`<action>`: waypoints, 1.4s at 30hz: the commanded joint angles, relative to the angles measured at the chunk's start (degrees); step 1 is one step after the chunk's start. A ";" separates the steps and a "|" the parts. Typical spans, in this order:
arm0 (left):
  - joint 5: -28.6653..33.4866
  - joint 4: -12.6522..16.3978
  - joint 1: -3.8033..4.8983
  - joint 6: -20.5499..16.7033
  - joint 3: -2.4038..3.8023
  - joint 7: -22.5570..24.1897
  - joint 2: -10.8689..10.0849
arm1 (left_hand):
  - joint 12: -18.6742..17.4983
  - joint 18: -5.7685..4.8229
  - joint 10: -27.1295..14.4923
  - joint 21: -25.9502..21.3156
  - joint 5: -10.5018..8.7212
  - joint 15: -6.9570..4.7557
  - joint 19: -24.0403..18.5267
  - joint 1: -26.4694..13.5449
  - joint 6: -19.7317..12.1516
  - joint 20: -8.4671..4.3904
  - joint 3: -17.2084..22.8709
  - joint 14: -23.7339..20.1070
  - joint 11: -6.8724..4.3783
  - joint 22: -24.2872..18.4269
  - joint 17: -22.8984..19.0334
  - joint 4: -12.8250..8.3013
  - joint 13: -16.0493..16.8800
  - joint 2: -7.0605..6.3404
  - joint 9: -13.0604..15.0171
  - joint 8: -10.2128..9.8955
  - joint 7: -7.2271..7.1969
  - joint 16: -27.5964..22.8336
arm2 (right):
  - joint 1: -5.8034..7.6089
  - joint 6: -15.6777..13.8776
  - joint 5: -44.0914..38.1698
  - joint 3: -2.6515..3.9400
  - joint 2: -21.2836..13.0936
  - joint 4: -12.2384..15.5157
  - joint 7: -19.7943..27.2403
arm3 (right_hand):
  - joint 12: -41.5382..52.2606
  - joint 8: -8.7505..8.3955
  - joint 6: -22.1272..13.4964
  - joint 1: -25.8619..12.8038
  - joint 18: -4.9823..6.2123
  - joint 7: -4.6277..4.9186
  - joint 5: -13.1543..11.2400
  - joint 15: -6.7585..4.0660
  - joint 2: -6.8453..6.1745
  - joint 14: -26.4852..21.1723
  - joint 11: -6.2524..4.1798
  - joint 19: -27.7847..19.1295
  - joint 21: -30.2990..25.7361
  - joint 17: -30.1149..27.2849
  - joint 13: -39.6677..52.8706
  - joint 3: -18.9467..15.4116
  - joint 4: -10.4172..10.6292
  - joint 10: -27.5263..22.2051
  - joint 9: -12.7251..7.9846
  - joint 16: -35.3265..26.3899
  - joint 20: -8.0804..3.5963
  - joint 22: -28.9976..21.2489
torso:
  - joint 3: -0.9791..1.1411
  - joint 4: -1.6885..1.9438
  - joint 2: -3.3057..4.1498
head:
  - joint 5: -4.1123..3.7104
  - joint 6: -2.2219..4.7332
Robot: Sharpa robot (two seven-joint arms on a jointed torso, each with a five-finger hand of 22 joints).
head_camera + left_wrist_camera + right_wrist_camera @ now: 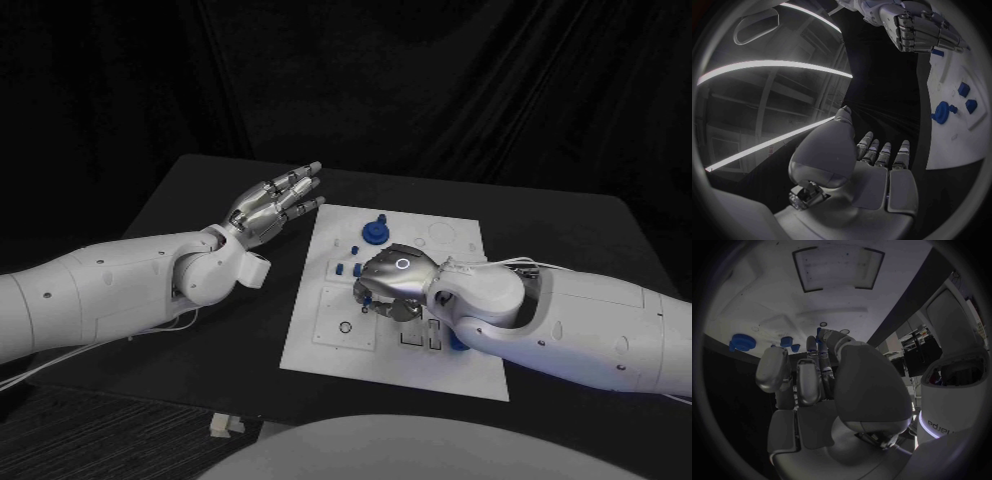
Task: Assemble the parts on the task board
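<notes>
Black table [216, 200] under dark drapes. Left hand [274, 207] hovers just off the task board [433, 375] at its far-left corner, fingers straight, slightly apart, holding nothing. Blue parts [375, 232] stand on the board's far half. Right hand [392, 285] is over mid-board, fingers curled down; grip unclear.

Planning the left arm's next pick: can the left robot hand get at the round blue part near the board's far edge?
Probably yes: the left robot hand is open, holding nothing, and the round blue part has bare task board between them.
</notes>
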 commanded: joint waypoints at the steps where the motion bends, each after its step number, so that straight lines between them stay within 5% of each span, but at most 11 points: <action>1: 0.04 0.04 -0.28 0.91 0.05 4.96 0.06 | 0.02 0.94 -0.17 0.05 0.31 0.49 -0.14 0.48 -0.15 -0.13 -0.25 0.02 -0.02 -0.06 -0.04 -0.05 0.02 0.17 -0.03 0.03 -0.42 -0.04 | -0.22 0.16 -0.54 0.04 0.01 0.08 -0.13 | -0.03 -0.38 -0.05 0.36 0.51 0.51 -0.11 0.43 0.41 1.77 0.16 -0.05 -0.29 -0.10 0.05 0.12 -0.33 0.37 0.05 0.19 0.43 8.36 | 0.00 0.01 0.00 | 0.00 -0.01; 42: 0.04 -0.27 -0.86 1.68 0.06 4.43 0.44 | -0.08 0.94 -0.20 0.04 0.74 0.85 -0.14 0.79 -0.20 -0.08 -0.21 0.03 -0.21 -0.11 -0.03 -0.19 0.01 0.40 -0.03 0.04 -0.38 -0.01 | -0.67 2.69 -0.54 0.04 0.10 0.36 -0.87 | -0.12 -0.58 -0.14 0.66 0.60 0.69 0.12 0.59 0.54 1.62 0.30 -0.24 -0.68 -0.41 0.08 0.23 -0.90 0.51 0.15 -0.01 0.61 8.26 | -0.01 0.00 0.01 | -0.10 -0.01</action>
